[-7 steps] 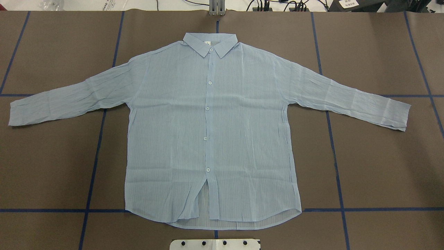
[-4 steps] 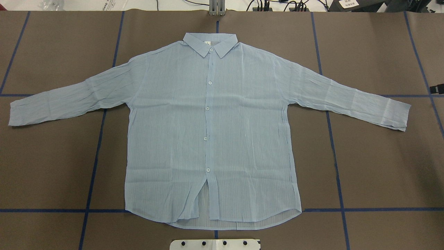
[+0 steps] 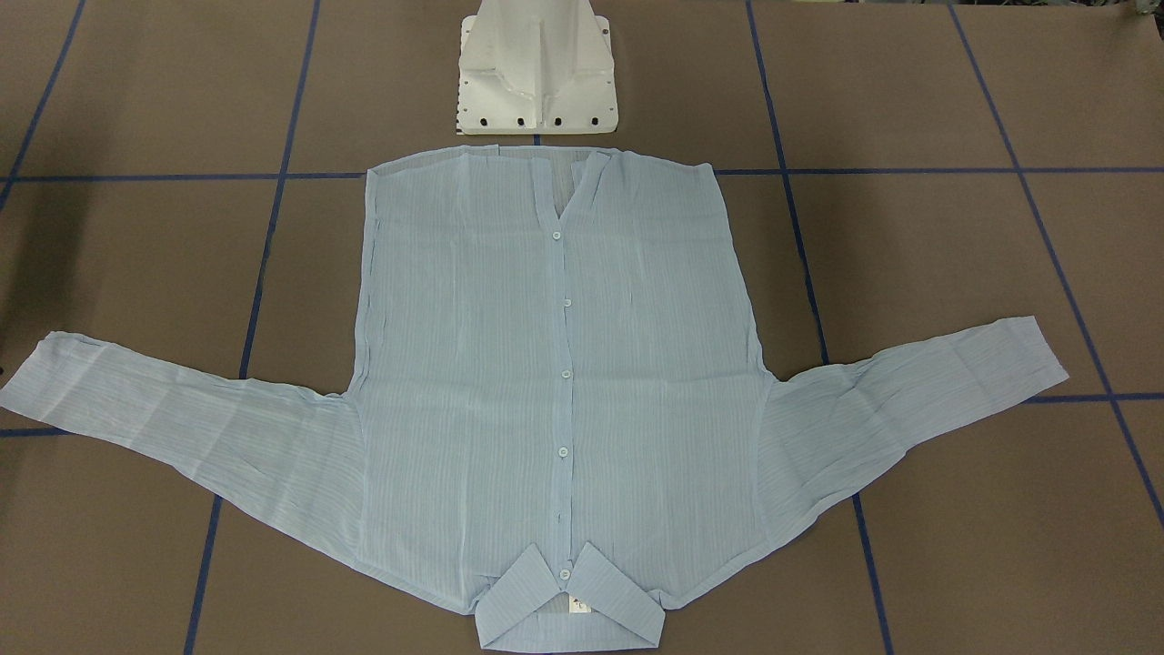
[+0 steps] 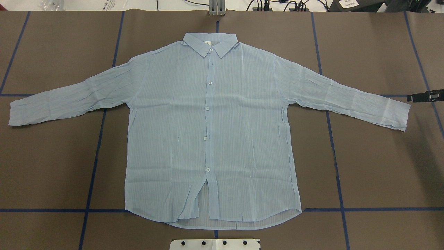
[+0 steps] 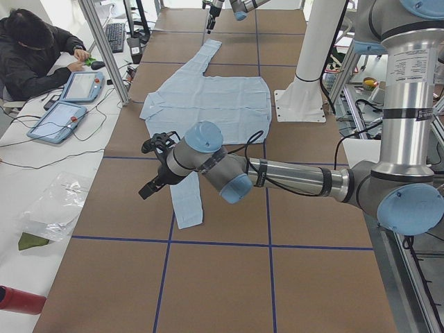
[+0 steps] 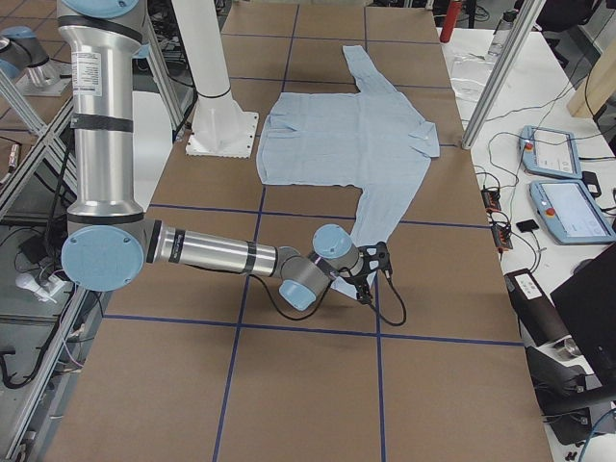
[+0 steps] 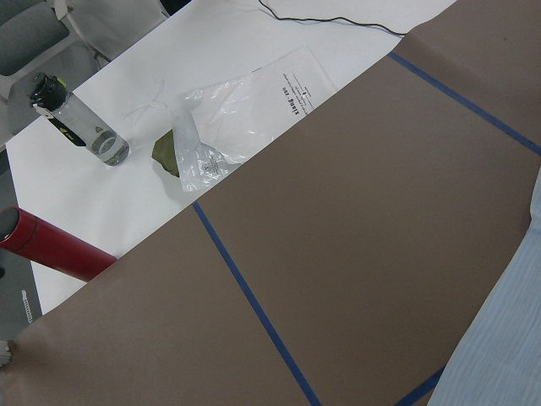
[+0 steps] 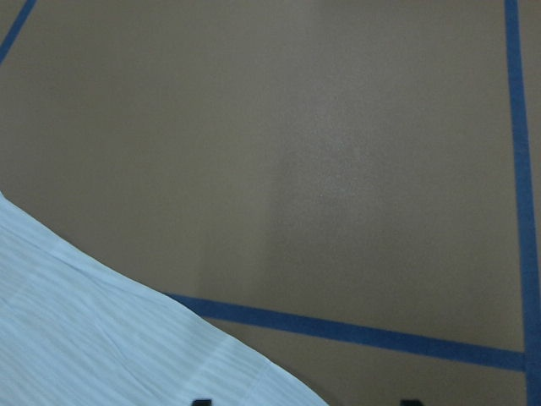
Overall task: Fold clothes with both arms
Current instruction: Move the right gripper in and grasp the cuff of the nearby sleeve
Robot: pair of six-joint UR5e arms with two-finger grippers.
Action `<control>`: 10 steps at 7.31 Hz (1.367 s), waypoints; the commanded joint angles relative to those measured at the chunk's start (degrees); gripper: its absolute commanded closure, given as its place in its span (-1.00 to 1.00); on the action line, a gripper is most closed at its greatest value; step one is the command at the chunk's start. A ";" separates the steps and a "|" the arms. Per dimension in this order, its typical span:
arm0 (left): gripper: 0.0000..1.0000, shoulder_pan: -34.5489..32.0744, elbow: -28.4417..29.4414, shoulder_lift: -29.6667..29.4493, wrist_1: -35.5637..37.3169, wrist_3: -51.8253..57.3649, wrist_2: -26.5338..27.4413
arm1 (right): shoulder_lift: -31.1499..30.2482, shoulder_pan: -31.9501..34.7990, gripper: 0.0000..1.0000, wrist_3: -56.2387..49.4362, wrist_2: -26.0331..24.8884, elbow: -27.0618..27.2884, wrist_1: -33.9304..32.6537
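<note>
Item under inspection: the shirt point(image 4: 208, 132). It lies flat on the table point(image 4: 381, 166), front up and buttoned, collar point(image 4: 210, 43) away from me and both sleeves spread wide. This layout suits a two-handed fold, since each cuff sits on its own arm's side.

My right gripper point(image 4: 412, 97) hovers just beside the right cuff point(image 4: 397, 114) without touching it. In its wrist view the two fingertips point(image 8: 200, 401) stand well apart, so I judge it open and empty.

My left gripper point(image 5: 149, 186) hangs near the left cuff point(image 4: 20, 113). It shows only from the side, so I cannot tell how its jaws stand.

Material: thin, semi-sheer light blue cloth with fine stripes. It is finely creased along the sleeves, and the hem is slightly parted below the last button point(image 4: 207, 169). I expect it to be limp and quick to slip or bunch. The table covering is matt brown, marked off with blue tape point(image 4: 338, 187).
</note>
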 commanded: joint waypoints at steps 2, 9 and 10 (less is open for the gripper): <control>-1.00 0.00 0.04 -0.07 0.00 -0.08 0.04 | 0.42 -3.13 -0.29 0.42 -3.09 -3.59 2.31; -1.00 0.00 0.22 0.02 0.00 0.00 0.04 | 1.30 -4.02 0.57 0.06 -3.81 -5.45 2.31; -1.00 0.00 0.22 0.02 0.00 0.00 0.04 | 1.30 -4.02 0.95 -0.02 -3.81 -5.45 2.31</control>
